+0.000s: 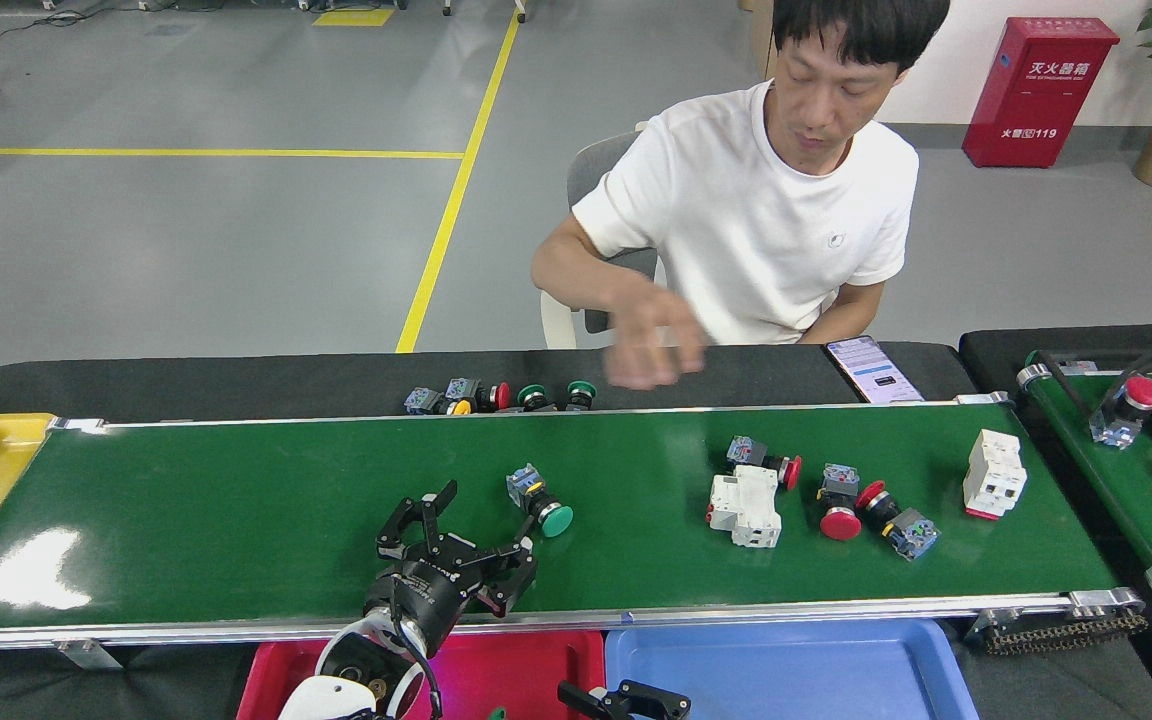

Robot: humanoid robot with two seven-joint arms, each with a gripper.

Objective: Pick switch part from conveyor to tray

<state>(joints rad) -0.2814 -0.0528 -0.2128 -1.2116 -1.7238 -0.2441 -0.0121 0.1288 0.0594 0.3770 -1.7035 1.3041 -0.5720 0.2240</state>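
Left gripper [469, 522] is out over the near half of the conveyor [236, 520], fingers spread wide, nothing between them. Just off its right fingertip lies a green-capped switch part [539, 499], tilted on the belt, cap toward the near side, close to the finger but apart from it. Below, the red tray [526, 672] sits under the near rail with the blue tray [796, 665] beside it. The right gripper [626, 700] barely pokes into the bottom edge over the seam between the trays; can't tell whether it's open or closed. Further right on the belt: a white breaker [746, 505], three red-capped switches [841, 500] around it, and a second white breaker [994, 473] near the far end. A person's hand [651, 345] hovers blurred over the black table beyond the belt, by a row of spare switches [501, 397].
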